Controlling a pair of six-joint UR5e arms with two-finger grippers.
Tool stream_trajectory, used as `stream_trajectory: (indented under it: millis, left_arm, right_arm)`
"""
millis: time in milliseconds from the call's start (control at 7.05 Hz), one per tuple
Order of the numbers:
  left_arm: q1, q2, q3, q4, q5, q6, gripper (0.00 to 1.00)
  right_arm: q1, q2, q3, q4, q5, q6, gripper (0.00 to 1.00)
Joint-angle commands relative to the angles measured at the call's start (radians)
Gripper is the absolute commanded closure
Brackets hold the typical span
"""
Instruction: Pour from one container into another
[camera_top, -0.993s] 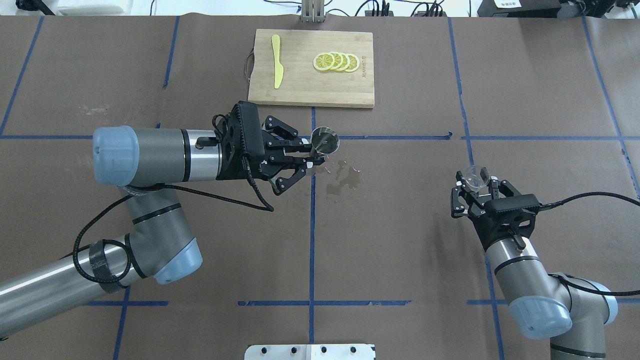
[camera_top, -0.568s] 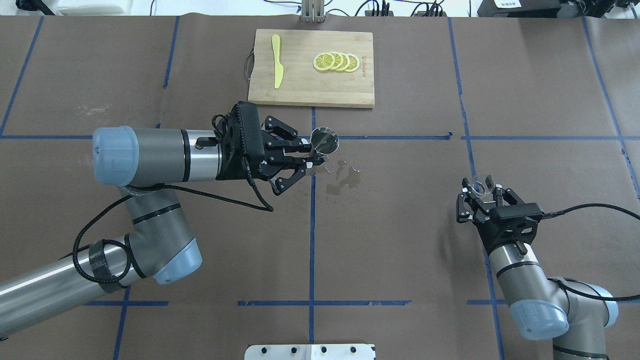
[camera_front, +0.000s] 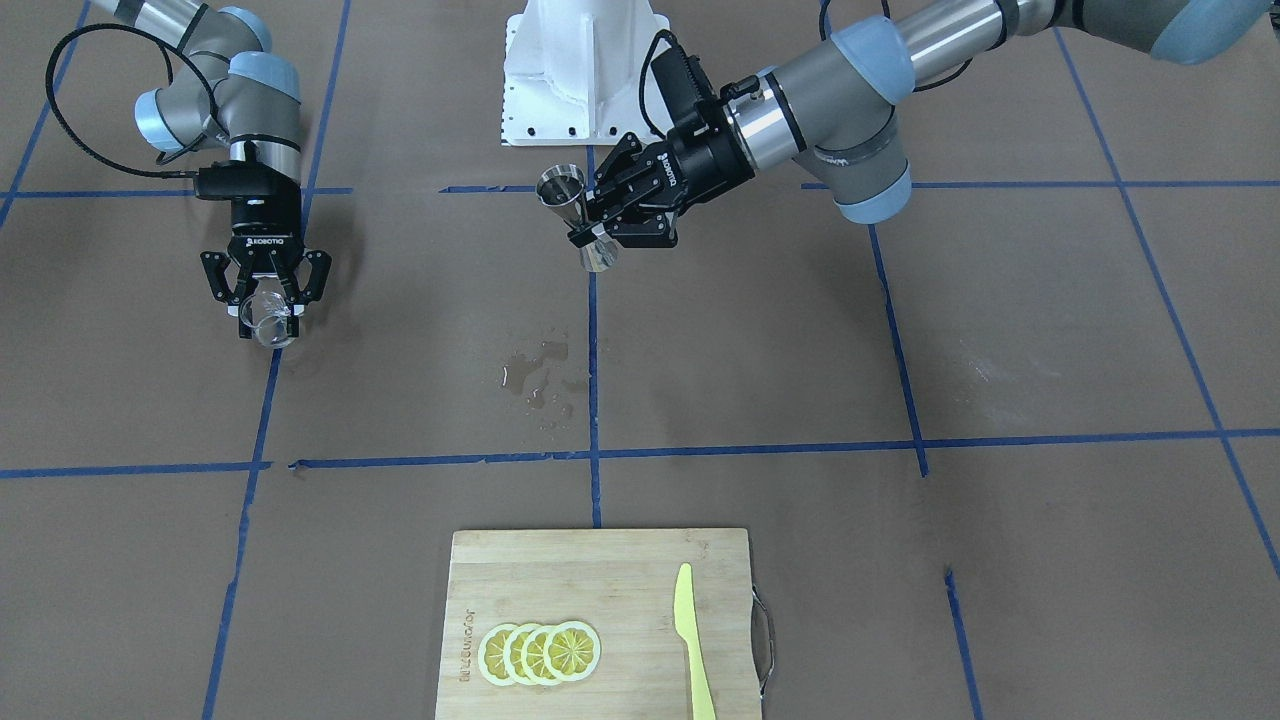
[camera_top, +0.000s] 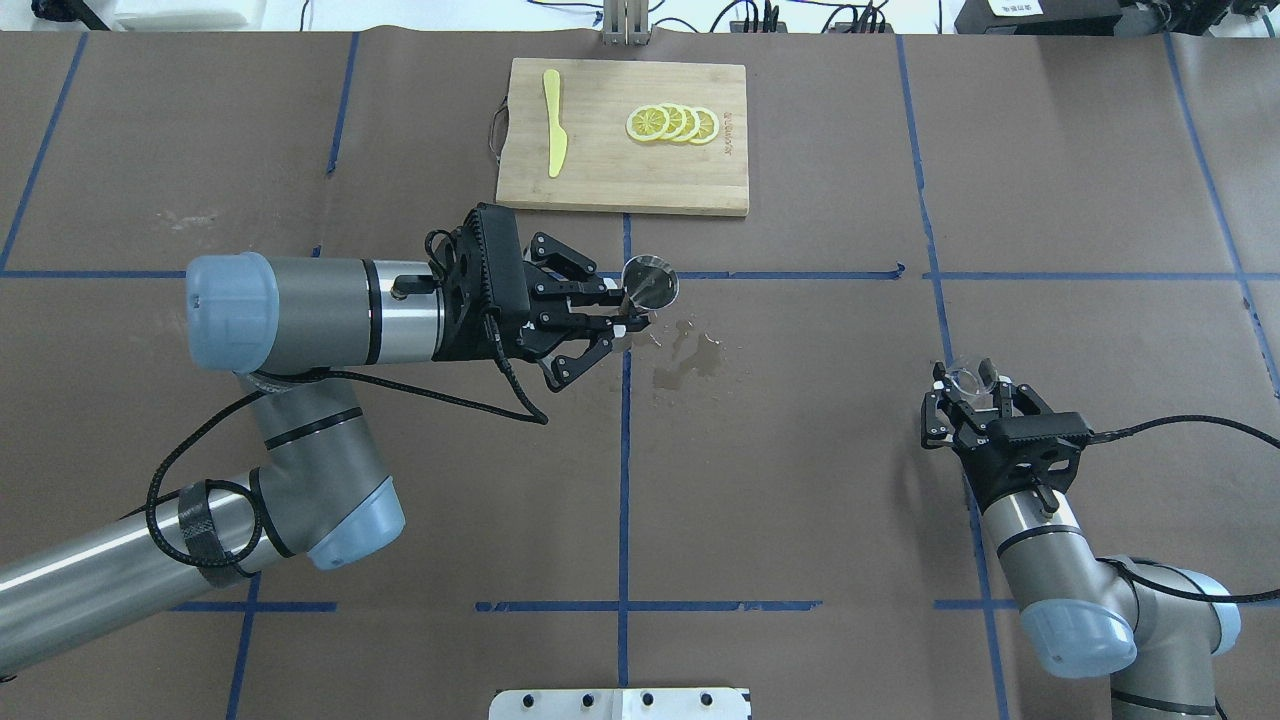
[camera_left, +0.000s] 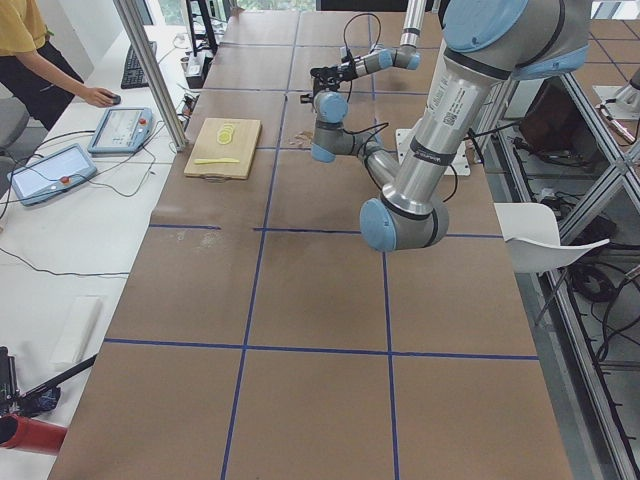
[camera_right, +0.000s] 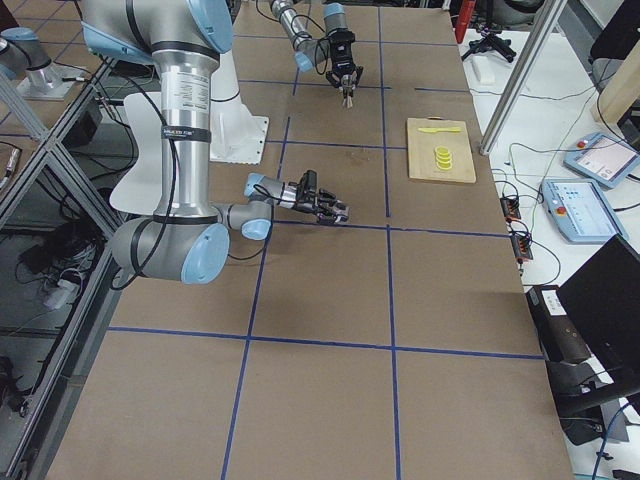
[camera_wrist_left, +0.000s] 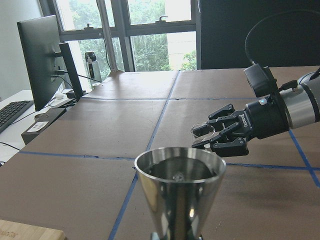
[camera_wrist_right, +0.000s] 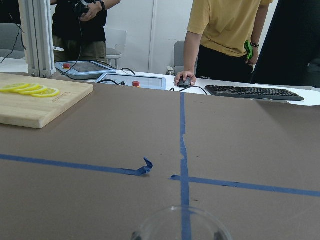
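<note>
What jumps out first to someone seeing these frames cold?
The left gripper holds a steel jigger roughly upright above mid-table, with a wet spill on the brown paper nearby. On the robot's right, the right gripper grips a small clear glass low over the table. A cutting board with lemon slices and a yellow knife lies on the far side.

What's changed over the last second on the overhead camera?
The right gripper, shut on the glass tumbler, drew back toward the robot's base and slightly rightward. The left gripper, its jigger and the spill stayed put.
</note>
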Motion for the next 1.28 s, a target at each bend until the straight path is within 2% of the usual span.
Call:
stream_trajectory:
  millis: [0, 284, 568, 1135]
  left_arm:
    - [0.0, 0.0, -0.001, 0.0, 0.0, 0.0, 1.0]
    - [0.0, 0.0, 0.001, 0.0, 0.0, 0.0, 1.0]
    - [0.0, 0.0, -0.001, 0.0, 0.0, -0.002, 1.0]
    - [0.0, 0.0, -0.001, -0.001, 0.0, 0.0, 1.0]
  right_arm:
    - [0.001, -0.005, -0.001, 0.0, 0.004, 0.022, 0.76]
    - [0.003, -0.016, -0.001, 0.007, 0.01, 0.024, 0.73]
    - [0.002, -0.057, -0.004, 0.077, 0.013, 0.022, 0.72]
    - [-0.006, -0.034, -0.027, 0.076, 0.013, 0.022, 0.66]
